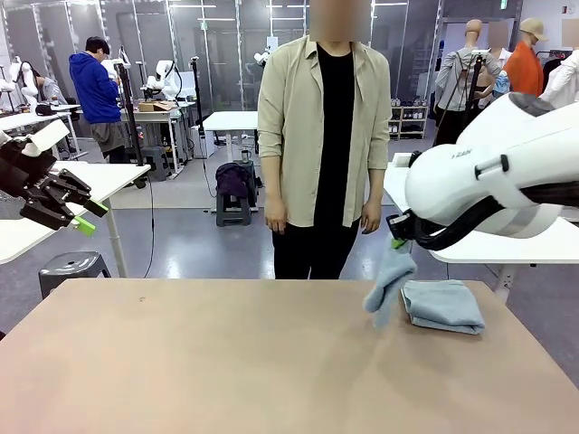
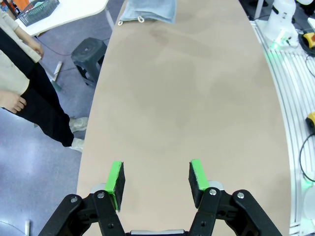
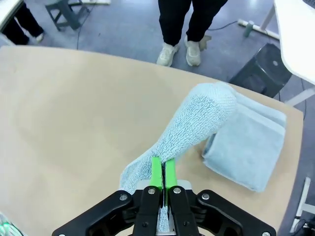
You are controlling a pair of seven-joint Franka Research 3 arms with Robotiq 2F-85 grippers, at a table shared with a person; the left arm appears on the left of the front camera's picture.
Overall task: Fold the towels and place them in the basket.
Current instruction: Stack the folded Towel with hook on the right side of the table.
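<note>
Two towels [image 1: 442, 305]; one basket [image 2: 37, 11]

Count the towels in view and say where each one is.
2. One towel hangs from the shut right gripper above the table. One folded towel lies on the table beside it, near the person's side. More may be folded underneath; cannot tell.
</note>
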